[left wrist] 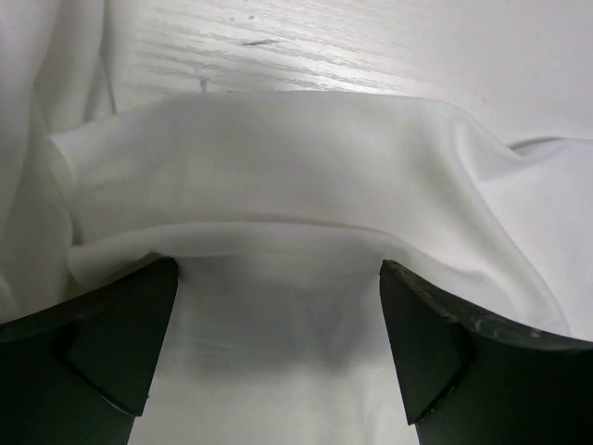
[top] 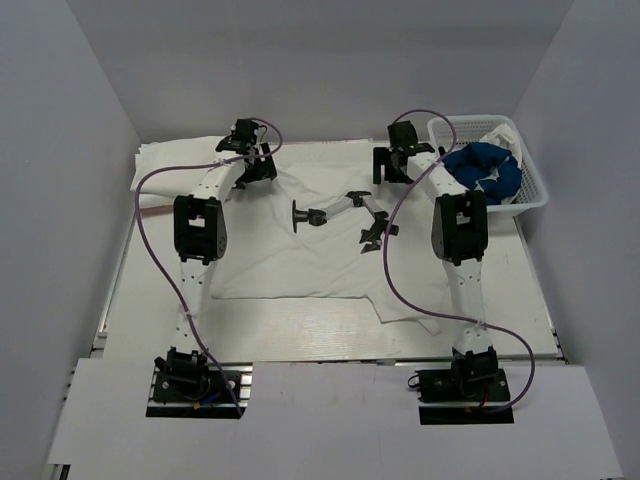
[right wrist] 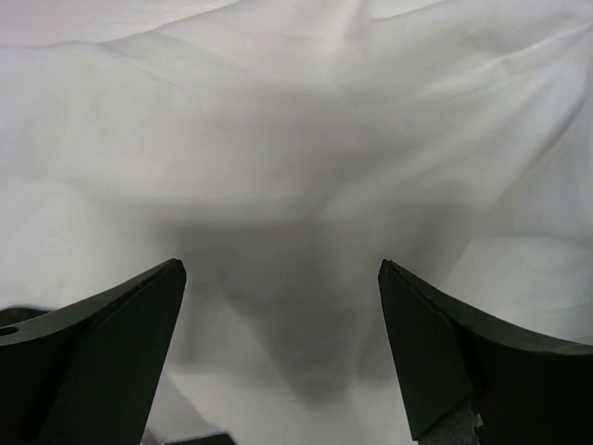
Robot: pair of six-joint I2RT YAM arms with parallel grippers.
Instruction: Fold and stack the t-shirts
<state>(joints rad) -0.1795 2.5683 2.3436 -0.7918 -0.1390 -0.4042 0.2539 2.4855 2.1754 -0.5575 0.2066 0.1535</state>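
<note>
Overhead view is bright and even, lit from above, with only soft shadows on the white t-shirt (top: 300, 260) and slight wide-angle bend at the edges. Both wrist views are dimmer. The fingers (left wrist: 93, 352) go near-black, grey shadow pools between them, and there's glare on the table (left wrist: 324, 46).

Soft matt white cloth t-shirt (top: 300, 250)

We note the left arm (top: 200, 228) and right arm (top: 460, 228) alike: white tube links, boxy black joint housings, a purple cable (top: 139, 205) looping up from each black base (top: 187, 378), and matte black, wedge-shaped fingers (left wrist: 107, 343) with bevelled inner faces.
</note>
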